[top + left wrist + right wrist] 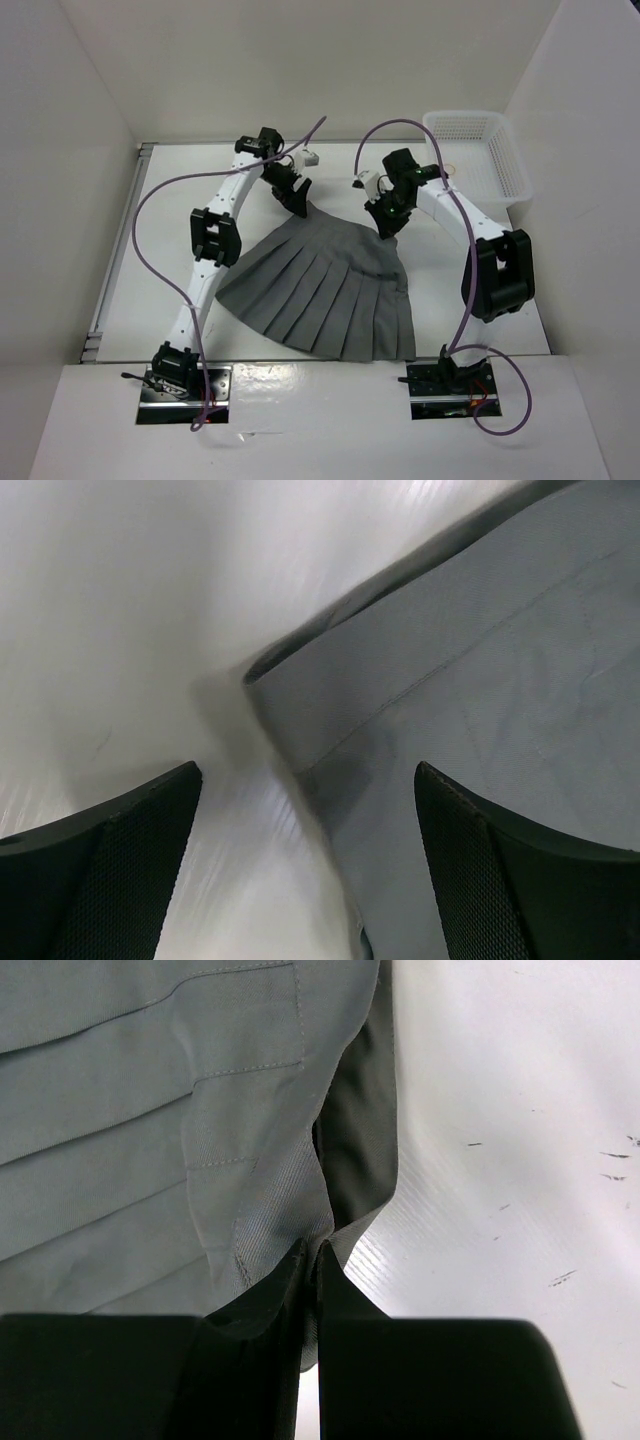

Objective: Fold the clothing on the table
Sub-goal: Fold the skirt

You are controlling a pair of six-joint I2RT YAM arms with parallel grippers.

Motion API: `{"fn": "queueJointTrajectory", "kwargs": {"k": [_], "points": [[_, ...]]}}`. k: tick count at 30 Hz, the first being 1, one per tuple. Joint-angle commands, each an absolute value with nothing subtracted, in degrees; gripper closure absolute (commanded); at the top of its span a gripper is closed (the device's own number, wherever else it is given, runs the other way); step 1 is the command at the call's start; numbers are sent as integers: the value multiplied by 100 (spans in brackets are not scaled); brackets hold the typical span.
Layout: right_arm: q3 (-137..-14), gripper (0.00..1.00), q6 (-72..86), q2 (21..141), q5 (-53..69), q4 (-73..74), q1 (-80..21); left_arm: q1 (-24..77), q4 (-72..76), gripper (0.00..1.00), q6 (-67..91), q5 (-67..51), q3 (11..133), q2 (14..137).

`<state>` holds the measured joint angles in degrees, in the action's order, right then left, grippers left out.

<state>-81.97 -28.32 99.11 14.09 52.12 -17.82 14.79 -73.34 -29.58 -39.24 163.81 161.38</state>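
R gripper point(312, 1252) is clamping pleated skirt point(330, 290) at waistband corner; L gripper point(305, 772), jaws apart, is straddling opp. corner on table point(130, 300).

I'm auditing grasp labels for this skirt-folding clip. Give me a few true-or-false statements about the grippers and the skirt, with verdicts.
1. The right gripper is shut on the skirt at its waistband end. True.
2. The left gripper is clamped on the skirt. False: its jaws stand wide open around the waistband corner.
3. The skirt lies in the basket. False: it lies spread on the table, and the basket stands at the far right.
4. The skirt's wide hem lies toward the table's near edge. True.
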Motion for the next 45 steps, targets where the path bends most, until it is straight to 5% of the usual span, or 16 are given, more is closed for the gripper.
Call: {"fn": "queueJointTrajectory", "kwargs": {"k": [1, 8, 14, 25, 30, 34, 45], "points": [[-8288, 100, -2777, 9993, 1380, 5256, -1740, 1503, -7471, 7, -2944, -3990, 16400, 16391], [-8341, 100, -2777, 10099, 1433, 5256, -1740, 1503, -7471, 8, -2610, -3885, 17506, 16910], [-8341, 100, -2725, 10099, 1433, 5256, -1740, 1617, -7471, 15, -2610, -3999, 16999, 16893], [-8279, 100, -2725, 10099, 1380, 5203, -1740, 1723, -7471, 50, -2777, -4131, 16066, 16550], [-8279, 100, -2725, 10099, 1433, 5203, -1740, 1775, -7471, 86, -2462, -4105, 16346, 16619], [-8279, 100, -2672, 10099, 1433, 5203, -1740, 1636, -7471, 100, -1978, -3973, 17155, 16690], [-8946, 100, -2426, 10564, 1028, 4755, -1740, 529, -7471, 100, -1767, -4315, 16218, 14890]]}}
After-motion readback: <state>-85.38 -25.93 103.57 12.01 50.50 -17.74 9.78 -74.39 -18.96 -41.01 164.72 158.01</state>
